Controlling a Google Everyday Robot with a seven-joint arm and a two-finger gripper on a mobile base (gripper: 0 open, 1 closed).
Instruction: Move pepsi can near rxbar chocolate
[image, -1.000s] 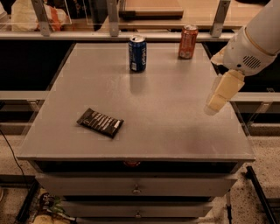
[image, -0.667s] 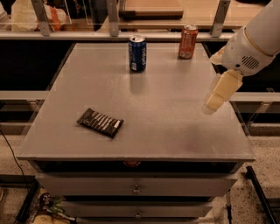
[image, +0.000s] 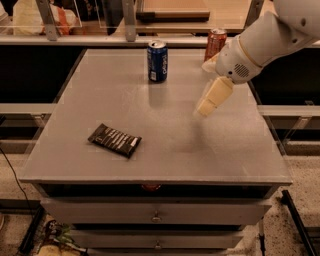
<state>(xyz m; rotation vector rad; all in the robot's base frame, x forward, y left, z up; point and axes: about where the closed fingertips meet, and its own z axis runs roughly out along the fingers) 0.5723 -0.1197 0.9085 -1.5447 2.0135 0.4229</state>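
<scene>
Camera view: the pepsi can stands upright towards the back of the table, well apart from the rxbar chocolate, which lies flat near the front left. The gripper hangs above the table's right half, nothing seen in it. Whether it is released or clenched cannot be told from this angle. The arm – cut off at the upper right – hides the foot of the red can.

Glossy metal pepsi can; matt plastic end effector over matt tbl
</scene>
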